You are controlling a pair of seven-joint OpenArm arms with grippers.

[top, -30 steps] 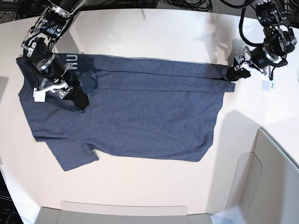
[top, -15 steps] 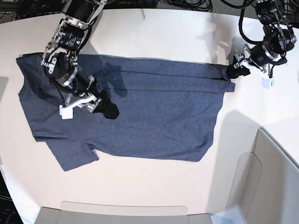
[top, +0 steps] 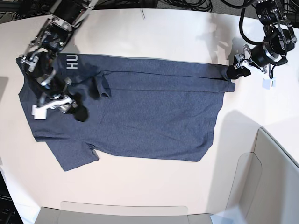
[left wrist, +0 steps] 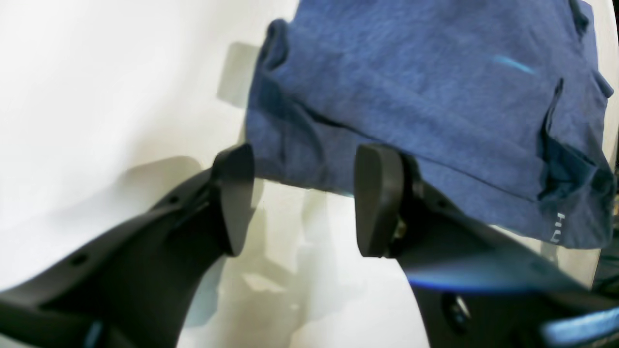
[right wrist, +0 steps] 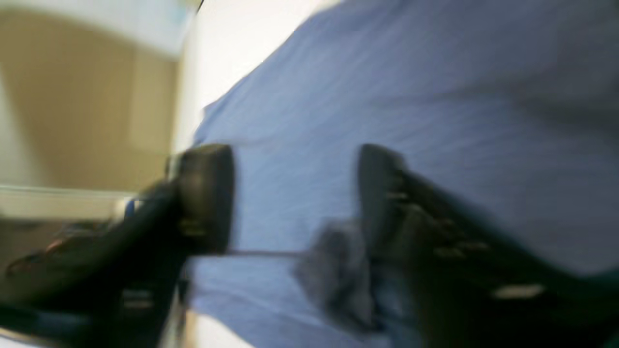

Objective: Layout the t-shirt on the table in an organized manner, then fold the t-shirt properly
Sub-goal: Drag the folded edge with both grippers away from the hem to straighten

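Off-white table (top: 154, 37) carried the navy shirt (top: 140, 116) spread flat across its middle, the right gripper (top: 77, 112) hovering with jaws apart over the shirt's left part, the left gripper (top: 232, 72) gaping empty at its far-right corner.

the t-shirt (top: 140, 112) is a dark heathered navy blue, finely speckled with lighter and darker flecks, and it reads as a brighter mid blue in both wrist views. small white lettering sits on it near the upper left of the base view. the tabletop (top: 163, 32) is a smooth off-white with soft grey shadows. the left gripper (left wrist: 302, 200) has matte black fingers (left wrist: 379, 198), with a thin blue glint along the lower right of its wrist view. the right gripper (right wrist: 295, 198) is black too, though blurred. a bin wall (top: 275, 182) at the lower right is pale grey-beige. black cables (top: 187, 4) cross the top edge.
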